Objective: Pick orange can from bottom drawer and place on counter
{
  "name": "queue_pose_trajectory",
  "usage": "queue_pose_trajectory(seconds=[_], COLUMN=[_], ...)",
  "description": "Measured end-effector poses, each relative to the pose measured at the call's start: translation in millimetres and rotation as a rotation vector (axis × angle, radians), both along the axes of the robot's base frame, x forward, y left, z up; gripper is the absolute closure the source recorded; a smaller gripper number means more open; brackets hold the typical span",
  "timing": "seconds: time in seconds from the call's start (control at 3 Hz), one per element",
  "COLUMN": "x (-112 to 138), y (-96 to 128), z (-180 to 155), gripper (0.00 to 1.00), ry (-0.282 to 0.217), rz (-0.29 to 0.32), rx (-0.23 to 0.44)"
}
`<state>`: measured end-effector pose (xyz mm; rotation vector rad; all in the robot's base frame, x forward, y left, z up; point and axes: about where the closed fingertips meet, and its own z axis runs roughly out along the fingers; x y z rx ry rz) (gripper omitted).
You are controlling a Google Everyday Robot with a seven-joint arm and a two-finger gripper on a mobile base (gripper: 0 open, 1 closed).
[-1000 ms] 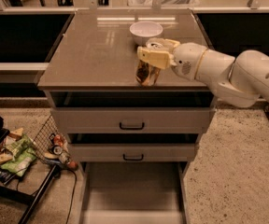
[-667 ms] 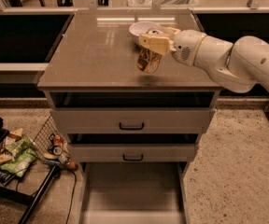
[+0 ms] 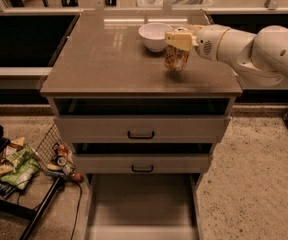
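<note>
One orange can (image 3: 176,61) sits in my pincer (image 3: 177,46), which is clamped on its upper part from the side. My pale yellow fingers (image 3: 180,38) cover the can's top, so I cannot see the pull tab. The can looks a little tilted rather than plumb. It is over the right half of the desk (image 3: 109,59), toward the front. A small dark shadow lies right under its base, but I cannot tell whether the base touches the glossy surface or hangs just above it.

Just beside the can, to its left and further back, a white bowl (image 3: 154,36) stands on the desk. My white arm (image 3: 254,49) reaches in from the right, crossing over the desk's right edge.

Below the desk, the top drawer (image 3: 141,129) and the middle drawer (image 3: 142,164) each show a black handle on a grey-beige front. Under them the bottom drawer (image 3: 141,206) is pulled out farthest, its wide flat tray facing up, well apart from the can.

On the floor to the left, snack packets (image 3: 16,165) and a few small cans lie on a wire rack.
</note>
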<state>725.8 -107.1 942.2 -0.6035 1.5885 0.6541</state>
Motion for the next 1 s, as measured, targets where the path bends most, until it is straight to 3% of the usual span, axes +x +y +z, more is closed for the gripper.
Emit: queue_pose_trajectory(seconds=[0.33, 1.0], x=[14.4, 14.4], y=[-13.9, -8.1], z=[-22.3, -21.8], gripper=[1.0, 0.59], ry=[0.013, 0.013], rz=[-0.049, -0.04], rx=[-0.037, -0.035])
